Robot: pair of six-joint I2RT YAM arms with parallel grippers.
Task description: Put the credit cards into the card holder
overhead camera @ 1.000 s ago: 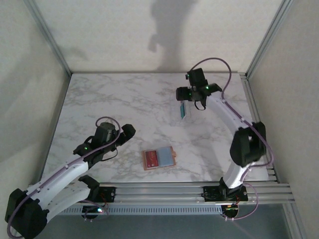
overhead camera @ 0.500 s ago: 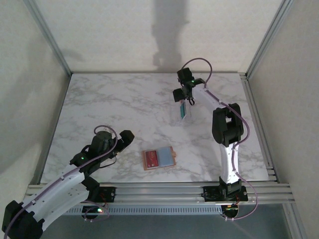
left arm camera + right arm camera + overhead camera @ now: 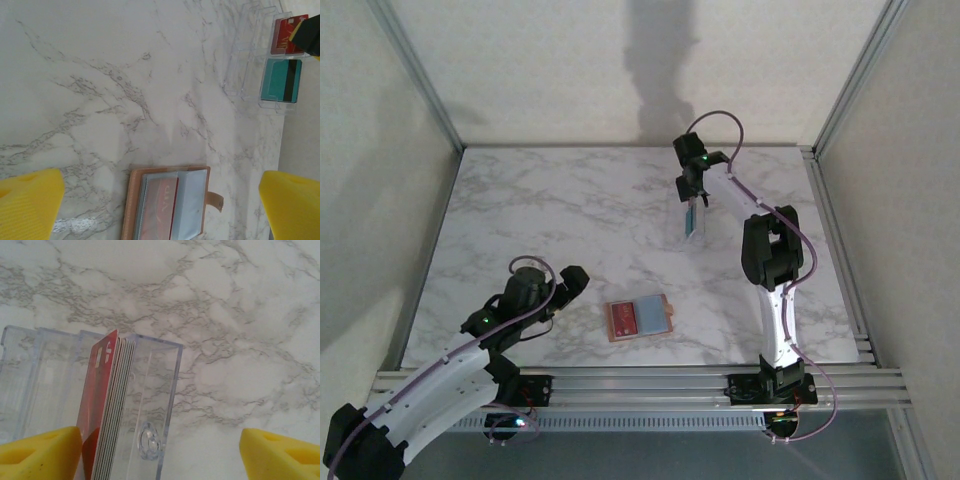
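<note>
Credit cards [image 3: 101, 405] in clear rack [image 3: 156, 385], right gripper [image 3: 160, 442] spread wide

A marble table [image 3: 570, 220] bears an open card holder [image 3: 639, 319] and a clear rack [image 3: 693, 221].

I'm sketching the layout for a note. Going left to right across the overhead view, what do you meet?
left gripper → card holder, lying open → clear card rack

Clear plastic rack [image 3: 150, 390], prob. leather card holder [image 3: 192, 200], marble-look tabletop [image 3: 570, 220]
</note>
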